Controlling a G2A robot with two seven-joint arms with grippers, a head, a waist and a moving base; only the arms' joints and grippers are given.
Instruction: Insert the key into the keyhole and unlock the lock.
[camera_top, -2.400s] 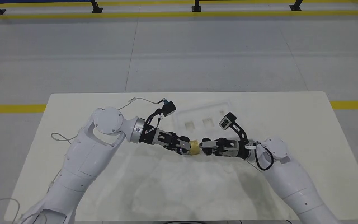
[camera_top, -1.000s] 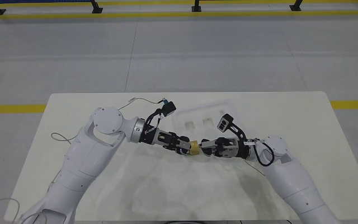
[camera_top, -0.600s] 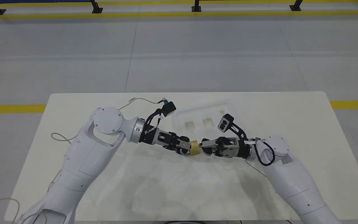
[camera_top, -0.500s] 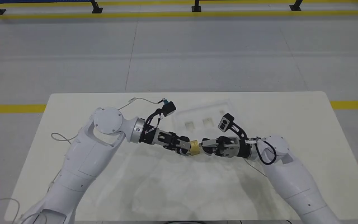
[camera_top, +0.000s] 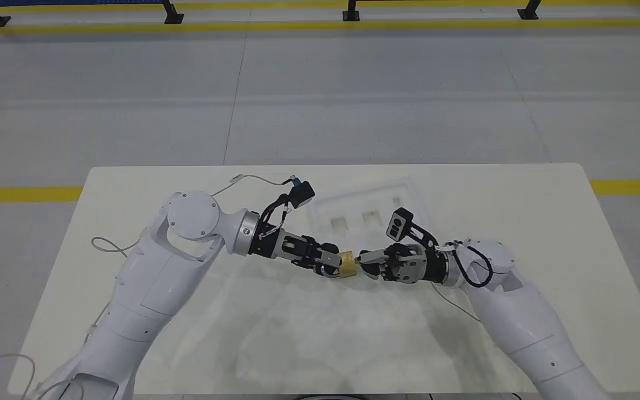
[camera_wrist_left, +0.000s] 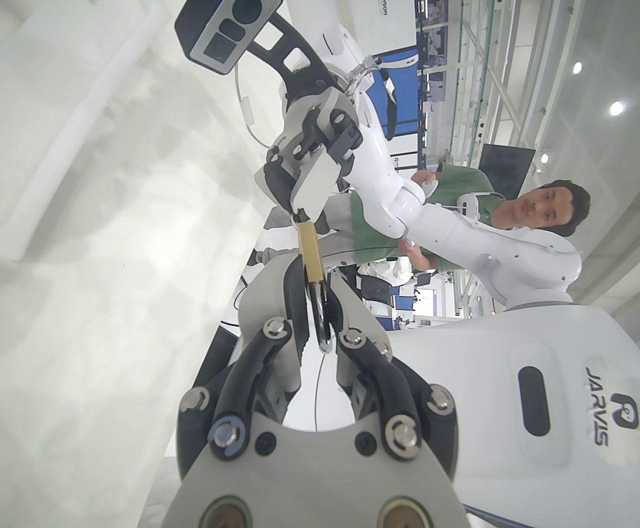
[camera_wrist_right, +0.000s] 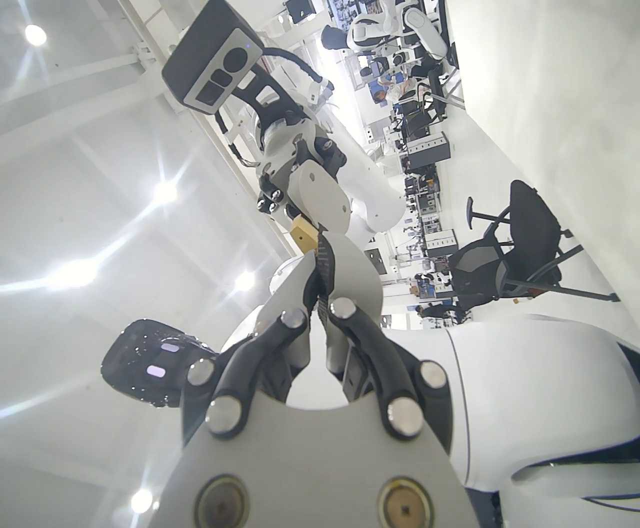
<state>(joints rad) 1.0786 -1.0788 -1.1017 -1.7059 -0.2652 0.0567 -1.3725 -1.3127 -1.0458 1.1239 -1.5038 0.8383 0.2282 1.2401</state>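
Above the middle of the white table (camera_top: 520, 200), a brass padlock (camera_top: 347, 263) hangs between the two arms. My left gripper (camera_top: 333, 262) is shut on its steel shackle (camera_wrist_left: 321, 320), and the brass body (camera_wrist_left: 311, 252) sticks out past the fingertips. My right gripper (camera_top: 369, 262) meets the lock's other end, shut on the key. A dark sliver of that key (camera_wrist_left: 300, 217) shows at the keyhole end. In the right wrist view, my right gripper (camera_wrist_right: 320, 267) pinches tight right at the brass lock (camera_wrist_right: 304, 235), with the left gripper's fingers (camera_wrist_right: 320, 200) behind it.
A clear plastic tray (camera_top: 365, 205) lies on the table behind the grippers. A thin cable (camera_top: 250, 180) trails across the back left of the table. Bare tabletop lies in front of and to both sides of the arms.
The right wrist has turned about its axis, its camera mount swinging down toward the lock. Both grippers have stayed joined at the padlock, and the left arm has held still.
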